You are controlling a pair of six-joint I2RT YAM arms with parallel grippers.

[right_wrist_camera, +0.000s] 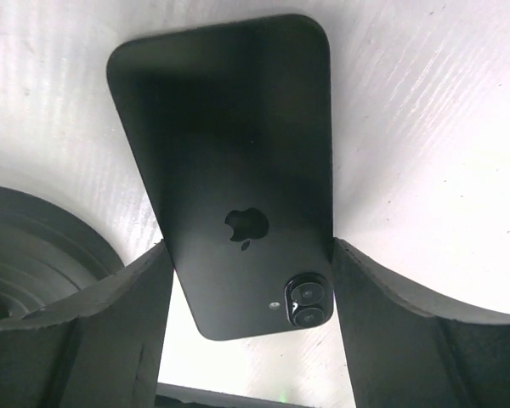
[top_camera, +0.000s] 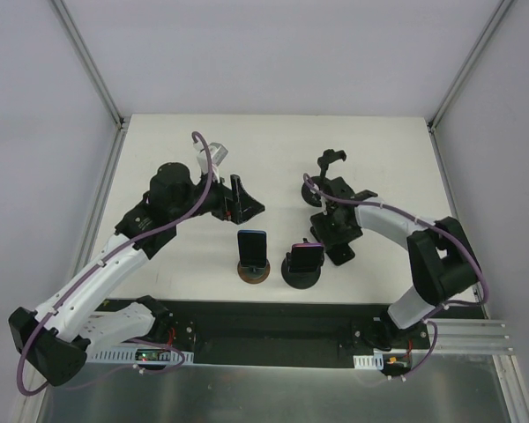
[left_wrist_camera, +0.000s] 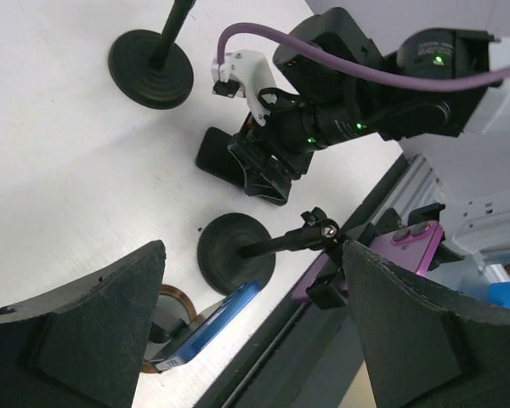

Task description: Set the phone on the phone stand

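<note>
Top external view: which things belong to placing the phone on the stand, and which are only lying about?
For the job: black smartphone lying flat; empty black stand with round base; right gripper, astride that smartphone.
Lying about: blue phone on a brown-based stand; purple phone on a black round-based stand; left gripper, open.

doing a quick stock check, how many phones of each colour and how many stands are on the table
blue phone: 1
purple phone: 1
black phone: 1
phone stands: 3 (brown-based stand, black-based stand, empty stand)
total: 6
</note>
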